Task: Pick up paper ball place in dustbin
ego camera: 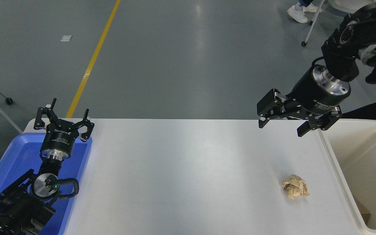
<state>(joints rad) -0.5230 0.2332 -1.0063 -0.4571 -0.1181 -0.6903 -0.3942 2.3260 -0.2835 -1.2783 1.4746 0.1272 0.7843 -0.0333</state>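
The paper ball, a crumpled tan-brown wad, lies on the white table near its right side. The dustbin, a cream-white bin with a thick rim, stands at the table's right edge, just right of the ball. My right gripper is open and empty. It hangs above the table's far right part, well beyond the ball and up from it, next to the bin's far corner. My left gripper is open and parked at the lower left over a blue tray.
A shallow blue tray sits at the table's left edge under the left arm. A brown object lies at the bottom of the bin. A person's feet and a wheeled stand leg show at the far top right.
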